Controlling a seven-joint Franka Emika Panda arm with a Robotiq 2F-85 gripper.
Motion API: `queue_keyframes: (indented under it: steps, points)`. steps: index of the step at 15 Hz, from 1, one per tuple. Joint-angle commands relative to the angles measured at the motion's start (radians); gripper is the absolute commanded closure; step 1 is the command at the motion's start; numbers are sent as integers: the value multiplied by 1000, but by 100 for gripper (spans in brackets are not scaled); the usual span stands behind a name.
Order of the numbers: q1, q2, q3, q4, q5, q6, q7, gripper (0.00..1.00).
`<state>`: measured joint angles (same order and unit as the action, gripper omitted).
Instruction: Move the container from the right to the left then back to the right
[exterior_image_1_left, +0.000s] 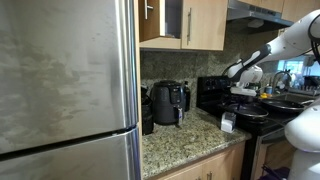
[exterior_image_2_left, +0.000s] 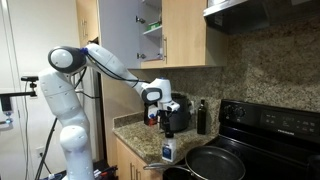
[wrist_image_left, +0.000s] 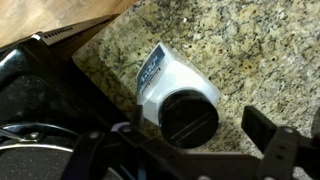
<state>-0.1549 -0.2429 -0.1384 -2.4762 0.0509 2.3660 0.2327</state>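
Observation:
The container is a small whitish plastic jar with a black lid and a blue label. It stands on the granite counter near the stove's edge in both exterior views (exterior_image_1_left: 228, 122) (exterior_image_2_left: 168, 151). In the wrist view the container (wrist_image_left: 160, 80) shows from above, with its black lid towards the camera. My gripper (wrist_image_left: 195, 128) is open, with the fingers spread wide to either side of the lid. In both exterior views the gripper (exterior_image_1_left: 240, 88) (exterior_image_2_left: 170, 107) hangs above the container and is clear of it.
A black air fryer (exterior_image_1_left: 170, 102) (exterior_image_2_left: 178, 117) stands at the back of the counter. A black stove (exterior_image_1_left: 262, 112) (exterior_image_2_left: 270, 125) (wrist_image_left: 30, 90) with pans (exterior_image_2_left: 210, 163) adjoins the container. A dark bottle (exterior_image_2_left: 201, 117) stands by the backsplash. A steel fridge (exterior_image_1_left: 60, 90) bounds the counter, with cabinets above.

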Motion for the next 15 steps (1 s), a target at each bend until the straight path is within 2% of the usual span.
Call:
queue_keyframes:
  steps: [1,3,4,5,10,13,15]
  points:
    - [-3,49,17,5,3,58,25,0]
    - [-9,54,23,3,-21,83,52,0]
    - [-15,54,26,-2,-40,105,74,16]
    - [-22,59,28,-3,-63,117,95,28]
    - [-30,75,18,-6,-101,99,129,62]
    - [-25,76,14,-8,-81,84,109,64]
    - [-5,62,5,2,-20,51,61,64]
